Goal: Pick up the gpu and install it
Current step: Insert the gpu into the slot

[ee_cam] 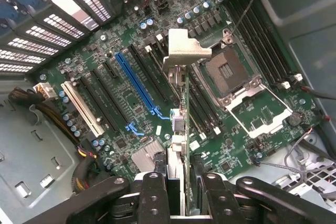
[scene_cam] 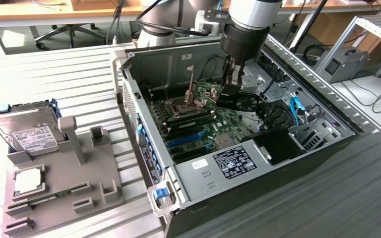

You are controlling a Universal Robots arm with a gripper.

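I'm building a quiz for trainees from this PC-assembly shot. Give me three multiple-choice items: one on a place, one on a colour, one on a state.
1. Where is the gpu?
A. on the grey holder tray
B. held above the motherboard inside the case
C. on the table by the hard drive

2. What colour is the long expansion slot on the motherboard?
A. red
B. yellow
C. blue

3. What is the pincer doing?
A. shut on the gpu
B. open, empty
C. gripping a cable

Answers: B, the card hangs edge-down over the board; C, the slot is blue; A, the fingers clamp the card.
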